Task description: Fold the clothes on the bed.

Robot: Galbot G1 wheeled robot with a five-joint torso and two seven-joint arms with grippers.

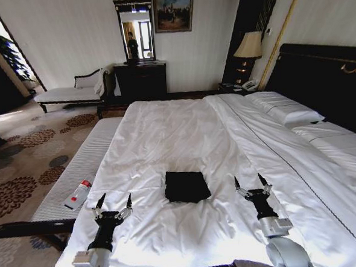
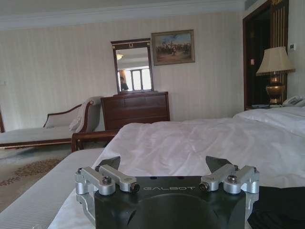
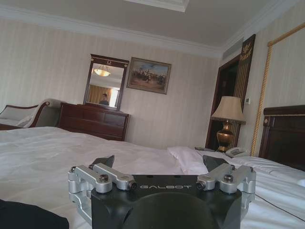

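- the left gripper [image 1: 114, 202] hovers low over the near edge of the bed [image 1: 166, 134], fingers spread wide and holding nothing; the left wrist view shows both fingertips well apart with bare duvet between them.
- the right gripper [image 1: 252, 183] hovers the same way on the other side, spread wide and empty.
- the shirt [image 1: 186, 186] lies on the duvet between the two grippers, apart from both, a little nearer the right one. it already sits as a compact dark rectangle, so the folding looks largely done.
- as handling goes, it looks light, soft and limp: it should sag from any pinch and the stacked layers could slide apart or drag the smooth duvet with them. the safest hold is likely at two corners of one edge, one gripper each, pinching all layers together rather than the top one.
- the duvet around it is rumpled and soft, so a finger pressing down may catch white fabric along with the shirt.
- a bench [image 1: 78, 176] runs just beside the bed on the left, with a red-and-white bottle [image 1: 79, 193] lying on it near the left gripper; it is off the bed and should not interfere unless the left arm swings outward.
- pillows [image 1: 285, 110] lie farther up on the right against the headboard [image 1: 325, 76].
- beyond the bed stand a lamp [image 1: 248, 50], a dresser [image 1: 141, 81] with a mirror [image 1: 134, 27], and a chaise [image 1: 72, 91], all well clear.
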